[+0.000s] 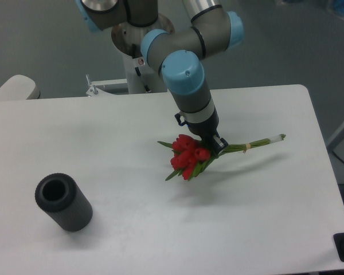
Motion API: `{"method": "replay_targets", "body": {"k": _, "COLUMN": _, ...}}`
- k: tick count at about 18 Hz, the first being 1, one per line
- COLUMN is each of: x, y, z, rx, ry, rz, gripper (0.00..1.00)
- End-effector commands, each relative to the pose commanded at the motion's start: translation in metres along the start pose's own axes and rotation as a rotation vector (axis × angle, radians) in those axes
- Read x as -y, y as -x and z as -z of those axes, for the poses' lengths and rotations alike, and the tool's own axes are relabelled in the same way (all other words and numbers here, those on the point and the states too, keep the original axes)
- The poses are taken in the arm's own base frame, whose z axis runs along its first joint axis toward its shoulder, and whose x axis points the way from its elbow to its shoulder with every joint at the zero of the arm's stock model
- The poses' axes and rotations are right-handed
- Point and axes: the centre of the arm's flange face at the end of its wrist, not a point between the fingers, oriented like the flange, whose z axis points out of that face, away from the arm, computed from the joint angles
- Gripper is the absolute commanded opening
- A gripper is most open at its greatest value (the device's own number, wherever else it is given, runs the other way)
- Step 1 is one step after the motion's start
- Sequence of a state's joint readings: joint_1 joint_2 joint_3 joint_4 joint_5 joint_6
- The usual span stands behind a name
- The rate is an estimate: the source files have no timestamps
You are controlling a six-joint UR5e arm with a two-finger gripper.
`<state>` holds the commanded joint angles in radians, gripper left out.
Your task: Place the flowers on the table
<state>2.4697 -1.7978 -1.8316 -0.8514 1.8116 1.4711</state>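
camera | one tool point(216, 144) clamped on one flowers point(189, 157) bunch | one table point(74, 143) | one cylinder point(63, 202)

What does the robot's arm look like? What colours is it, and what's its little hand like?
The robot arm is made of fat, round grey tubes joined by rounded joints with light blue caps. A shiny silver ring sits near the wrist. Below it, the small black two-finger gripper narrows to a tip. A short black cable loops beside the wrist. The pale base post behind carries a small round red-and-white sticker.
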Motion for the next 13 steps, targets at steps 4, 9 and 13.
{"method": "replay_targets", "body": {"k": 4, "x": -0.002, "y": 0.017, "z": 0.018, "rx": 0.048, "ry": -0.005, "rz": 0.003, "gripper": 0.83}}
{"method": "replay_targets", "body": {"k": 9, "x": 0.002, "y": 0.050, "z": 0.057, "rx": 0.132, "ry": -0.033, "rz": 0.018, "gripper": 0.99}}
{"method": "replay_targets", "body": {"k": 13, "x": 0.033, "y": 0.068, "z": 0.089, "rx": 0.196, "ry": -0.074, "rz": 0.027, "gripper": 0.99}}
